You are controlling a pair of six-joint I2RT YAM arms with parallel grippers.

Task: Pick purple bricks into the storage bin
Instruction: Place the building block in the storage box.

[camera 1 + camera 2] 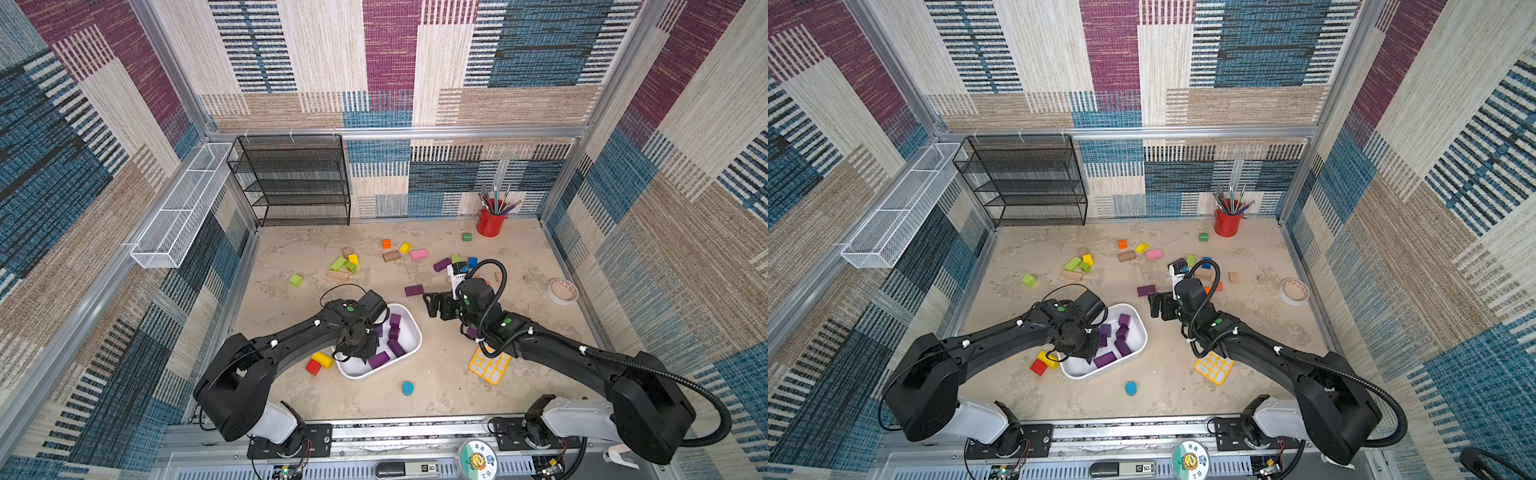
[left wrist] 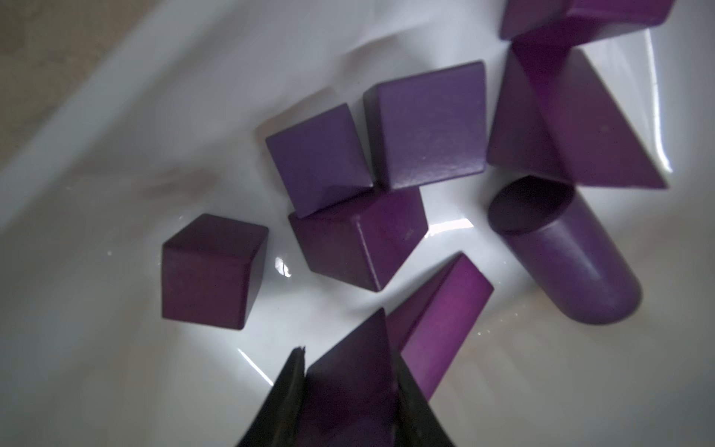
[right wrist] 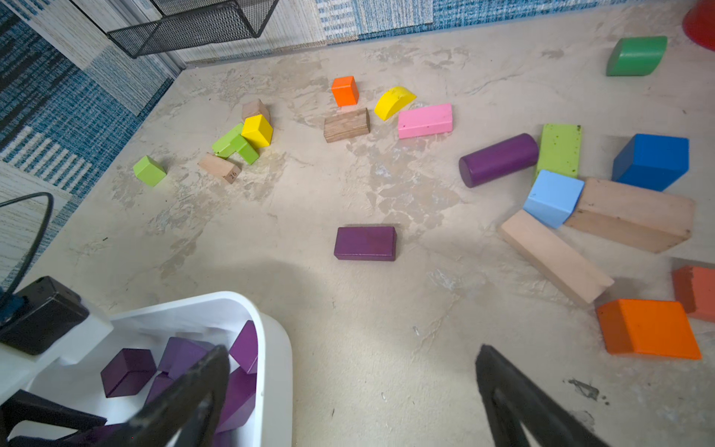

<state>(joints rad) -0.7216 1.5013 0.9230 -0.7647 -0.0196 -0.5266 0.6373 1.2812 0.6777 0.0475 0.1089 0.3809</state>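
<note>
L gripper [image 2: 347, 358] cut off, pinched purple brick [image 2: 350, 404] partly hidden

**Left claw clamps a purple wedge over the bin**

At the bottom edge of the frame the left claw [image 2: 348, 358] is closed on a purple wedge [image 2: 441, 321], its black fingers [image 2: 286, 394] pressed to either side of the dark triangular end. Beyond lies the glossy white floor of the storage bin [image 2: 116, 174], strewn with more purple bricks. A lone cube [image 2: 212, 271] sits at centre left. Three blocks bunch together mid-frame: a tilted cube [image 2: 317, 158] leaning on a lower block [image 2: 360, 240], with a larger block [image 2: 429, 124] touching both. At right a cylinder [image 2: 565, 255] lies on its side below a big prism [image 2: 572, 124]. A bar [image 2: 580, 15] is cut off at the upper right corner. Blurred tan desk [image 2: 35, 35] fills the upper left corner.
</note>
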